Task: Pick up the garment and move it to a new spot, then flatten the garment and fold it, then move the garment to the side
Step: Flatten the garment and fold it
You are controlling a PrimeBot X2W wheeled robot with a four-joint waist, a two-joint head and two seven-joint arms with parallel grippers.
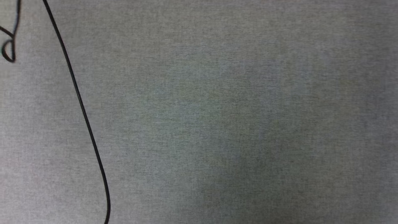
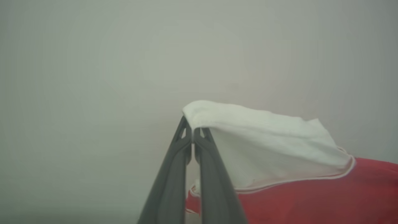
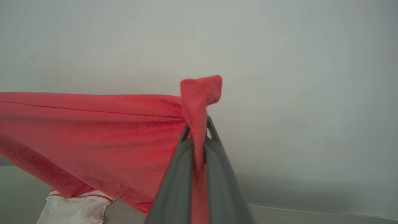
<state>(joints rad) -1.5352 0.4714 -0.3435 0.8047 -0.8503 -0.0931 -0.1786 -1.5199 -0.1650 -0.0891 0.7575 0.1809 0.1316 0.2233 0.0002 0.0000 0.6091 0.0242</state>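
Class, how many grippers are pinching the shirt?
2. The left gripper is shut on the white sleeve of the shirt; the right gripper is shut on a red corner.

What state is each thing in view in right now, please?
garment: held up, hanging loose, not folded.
left gripper: jaws shut on the garment's white sleeve.
right gripper: jaws shut on a red corner of the garment.
black cable: lying slack in a curve on the grey surface.
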